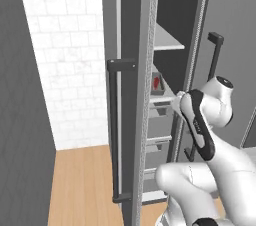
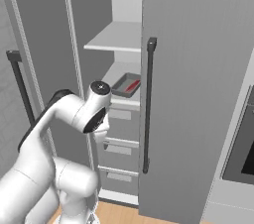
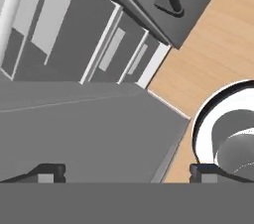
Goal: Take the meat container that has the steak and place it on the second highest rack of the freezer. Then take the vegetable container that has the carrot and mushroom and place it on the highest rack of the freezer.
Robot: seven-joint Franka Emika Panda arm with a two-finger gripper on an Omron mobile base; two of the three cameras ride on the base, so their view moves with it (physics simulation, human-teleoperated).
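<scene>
Now, left base view: meat container [image 1: 159,86] with steak [image 1: 158,83] sitting on second rack of freezer [image 1: 131,45] | right base view: sitting below highest rack [image 2: 116,37] | hand view: gripper [image 3: 124,173] gaping wide, holding nothing, facing drawers [image 3: 116,44]

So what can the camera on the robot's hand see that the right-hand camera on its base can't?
The hand view alone shows the gripper, its two dark fingertips standing wide apart with nothing between them.

The right base view alone shows the meat container with the red steak sitting on the second highest rack, the bare highest rack above it, and an oven at the right edge.

Both show the open freezer and its grey drawers, seen tilted in the hand view.
</scene>
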